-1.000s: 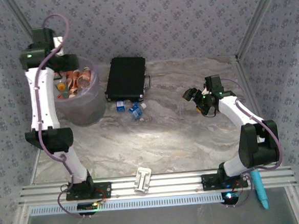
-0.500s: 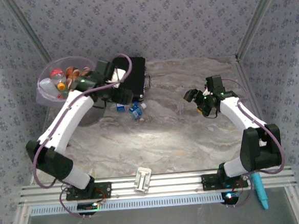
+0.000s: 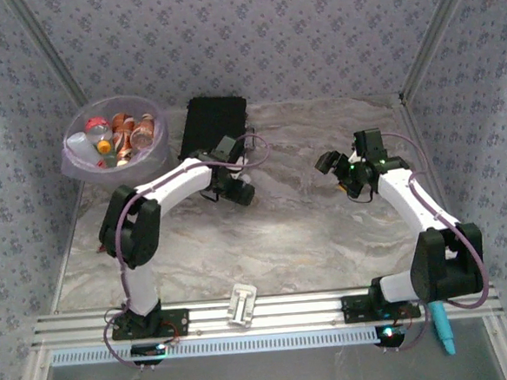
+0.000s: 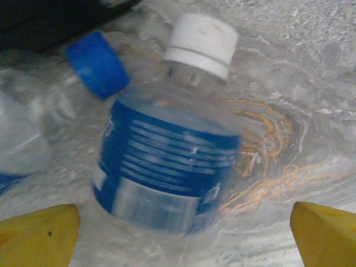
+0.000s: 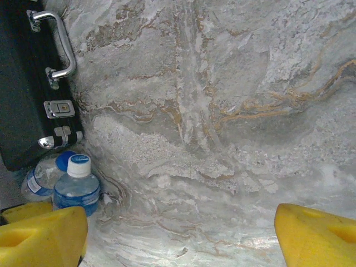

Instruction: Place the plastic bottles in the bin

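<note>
Bottles (image 3: pixel 117 134) fill the bin (image 3: pixel 71 161); I see 2 remaining by the black case (image 3: pixel 214 123). Left fingers (image 4: pixel 39 233) wide around the white-capped bottle (image 4: pixel 167 161); right fingers (image 5: pixel 41 233) wide, empty.

Blue-labelled, white-capped bottle (image 4: pixel 167 161); pale lilac bin (image 3: pixel 76 165)

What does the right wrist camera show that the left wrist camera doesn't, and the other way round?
Right wrist: the metal handle and latches of the black case, plus a broad stretch of marble table. Left wrist: the stripes on the blue label of the white-capped bottle, close up. Both: that bottle, a blue-capped bottle beside it, and marble.
</note>
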Robot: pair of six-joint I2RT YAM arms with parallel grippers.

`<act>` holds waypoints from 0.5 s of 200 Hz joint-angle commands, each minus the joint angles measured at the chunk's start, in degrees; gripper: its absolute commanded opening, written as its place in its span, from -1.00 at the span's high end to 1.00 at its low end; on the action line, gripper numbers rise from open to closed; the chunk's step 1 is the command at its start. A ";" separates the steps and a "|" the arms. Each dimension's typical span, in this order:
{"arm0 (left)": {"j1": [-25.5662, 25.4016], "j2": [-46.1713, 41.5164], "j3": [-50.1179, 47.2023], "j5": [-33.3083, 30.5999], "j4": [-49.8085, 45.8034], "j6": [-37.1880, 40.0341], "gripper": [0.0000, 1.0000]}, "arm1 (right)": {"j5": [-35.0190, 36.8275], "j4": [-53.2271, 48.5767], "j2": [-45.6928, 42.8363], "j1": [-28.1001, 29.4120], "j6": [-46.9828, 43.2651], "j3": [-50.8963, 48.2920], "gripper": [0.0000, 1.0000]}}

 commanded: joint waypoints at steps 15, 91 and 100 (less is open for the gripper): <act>-0.52 2.63 -1.07 -1.87 4.00 -0.38 -0.88 | 0.36 -1.35 -1.26 -0.66 -0.49 -0.46 -0.78; -1.39 3.36 -0.18 -2.89 3.86 -1.78 -0.37 | 0.14 -0.82 -0.97 -0.72 -0.39 -0.94 -0.78; -1.58 2.90 0.21 -2.97 3.53 -1.91 -0.34 | 0.15 -0.83 -0.89 -0.72 -0.39 -0.94 -0.78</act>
